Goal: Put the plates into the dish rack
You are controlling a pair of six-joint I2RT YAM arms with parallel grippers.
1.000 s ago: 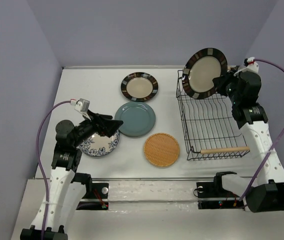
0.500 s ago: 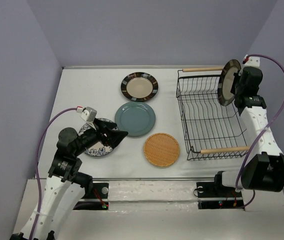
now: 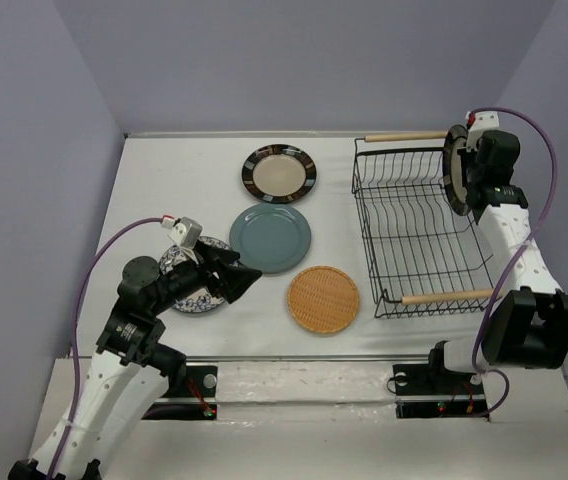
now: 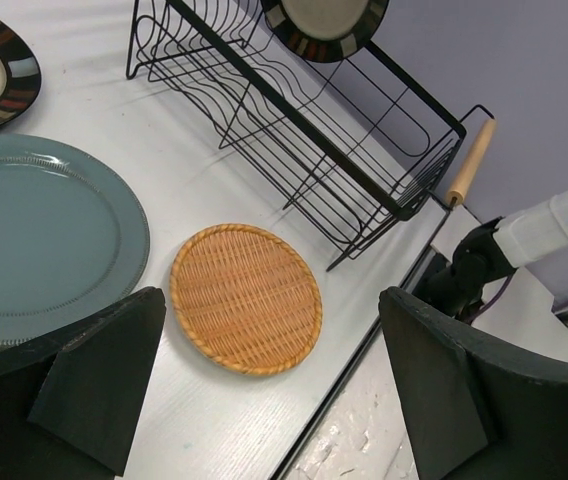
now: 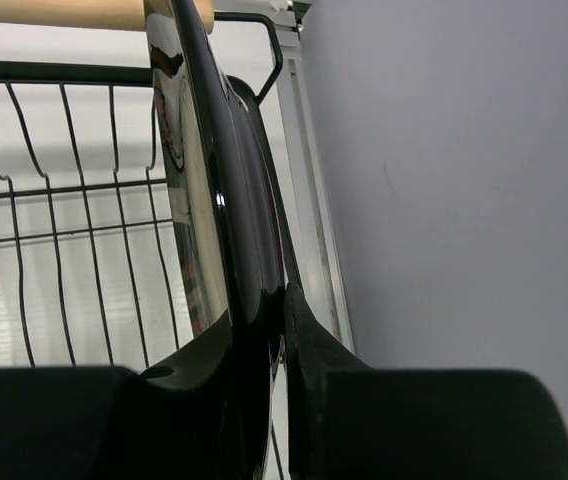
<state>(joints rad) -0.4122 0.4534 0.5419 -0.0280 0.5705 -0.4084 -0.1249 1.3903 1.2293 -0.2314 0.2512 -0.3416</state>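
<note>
My right gripper (image 3: 467, 172) is shut on a cream plate with a dark striped rim (image 3: 453, 166). It holds the plate on edge over the far right end of the black wire dish rack (image 3: 414, 235). In the right wrist view the plate's rim (image 5: 219, 200) sits between my fingers (image 5: 304, 340). My left gripper (image 3: 247, 280) is open and empty, above the near edge of the blue floral plate (image 3: 186, 285). Flat on the table lie the second striped plate (image 3: 279, 172), the teal plate (image 3: 270, 238) and the wicker plate (image 3: 323, 298). The wicker plate (image 4: 246, 298) only appears between my left fingers (image 4: 94, 385) in the left wrist view.
The rack has two wooden handles, one at the far end (image 3: 404, 137) and one at the near end (image 3: 442, 296). The table's near edge (image 4: 364, 350) runs just past the wicker plate. Purple walls close in the table at the back and on both sides.
My right gripper has swung the striped plate from facing the camera to edge-on and moved it right, to the rack's far right end. My left gripper has shifted slightly right and towards me.
</note>
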